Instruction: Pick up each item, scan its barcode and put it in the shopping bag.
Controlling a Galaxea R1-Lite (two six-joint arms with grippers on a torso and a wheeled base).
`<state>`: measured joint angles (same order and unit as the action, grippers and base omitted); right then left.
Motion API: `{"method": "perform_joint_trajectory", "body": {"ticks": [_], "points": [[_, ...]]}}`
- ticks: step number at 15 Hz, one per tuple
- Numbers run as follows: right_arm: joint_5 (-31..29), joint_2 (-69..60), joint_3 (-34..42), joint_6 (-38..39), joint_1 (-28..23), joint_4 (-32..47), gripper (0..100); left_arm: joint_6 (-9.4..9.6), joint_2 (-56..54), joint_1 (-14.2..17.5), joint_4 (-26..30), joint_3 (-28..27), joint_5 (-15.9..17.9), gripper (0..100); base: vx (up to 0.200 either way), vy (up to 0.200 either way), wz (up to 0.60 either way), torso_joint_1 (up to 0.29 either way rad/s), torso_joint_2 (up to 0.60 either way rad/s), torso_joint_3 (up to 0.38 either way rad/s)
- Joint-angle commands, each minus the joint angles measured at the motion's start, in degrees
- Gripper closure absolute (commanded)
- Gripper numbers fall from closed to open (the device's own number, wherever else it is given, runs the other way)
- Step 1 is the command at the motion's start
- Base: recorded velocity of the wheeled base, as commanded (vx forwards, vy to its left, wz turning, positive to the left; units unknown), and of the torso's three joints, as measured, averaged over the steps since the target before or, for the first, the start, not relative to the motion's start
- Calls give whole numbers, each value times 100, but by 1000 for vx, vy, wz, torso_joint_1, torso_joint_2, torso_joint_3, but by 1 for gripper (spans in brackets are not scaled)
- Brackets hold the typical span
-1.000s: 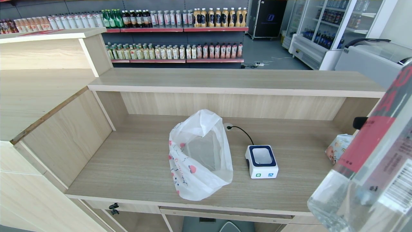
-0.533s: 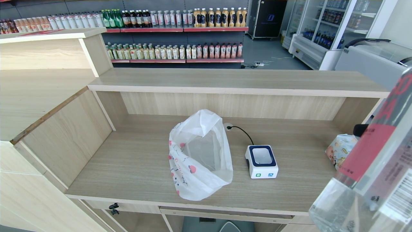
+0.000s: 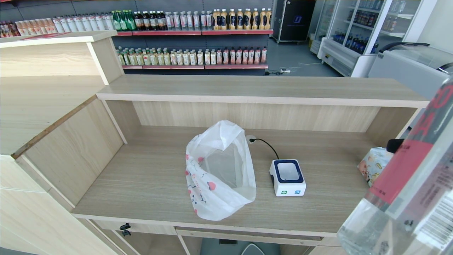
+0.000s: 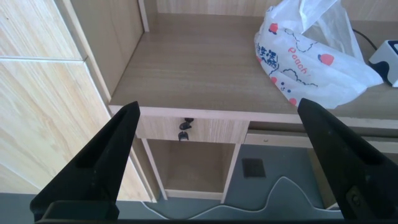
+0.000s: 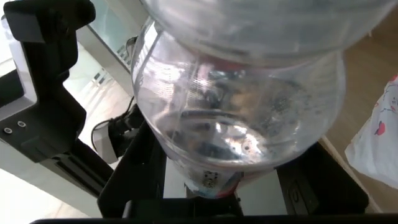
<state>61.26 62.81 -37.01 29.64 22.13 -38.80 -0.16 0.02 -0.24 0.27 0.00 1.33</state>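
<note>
Our right claw (image 5: 230,180) grips the bottle (image 3: 407,184); our left claw (image 4: 217,109) is open. We should slowly turn the barcode (image 3: 439,219) down to face the scanner (image 3: 287,177).

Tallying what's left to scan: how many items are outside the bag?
2: a bottle held up at the right, and a packet on the counter right of the scanner. The bottle may hide more.
</note>
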Motion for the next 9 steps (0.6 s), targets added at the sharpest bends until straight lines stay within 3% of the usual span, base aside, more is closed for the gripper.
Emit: {"method": "perform_joint_trajectory", "body": {"ticks": [1, 3, 5, 6, 9], "points": [[0, 135, -17, -195, -86, 13, 100, -2, 6, 7, 0, 0, -1, 0, 0, 0, 0, 0, 0, 0], [-17, 408, 1, -1628, -780, 611, 100, -2, 6, -2, 0, 0, -1, 0, 0, 0, 0, 0, 0, 0], [-659, 619, 36, -2893, -1114, 1305, 100, -2, 6, -2, 0, 0, -1, 0, 0, 0, 0, 0, 0, 0], [-1722, 918, 62, -3693, -1334, 1481, 100, -2, 6, -2, 0, 0, -1, 0, 0, 0, 0, 0, 0, 0], [-3392, 1375, 98, -4027, -1580, 997, 100, -2, 6, -2, 0, 0, -1, 0, 0, 0, 0, 0, 0, 0]]}}
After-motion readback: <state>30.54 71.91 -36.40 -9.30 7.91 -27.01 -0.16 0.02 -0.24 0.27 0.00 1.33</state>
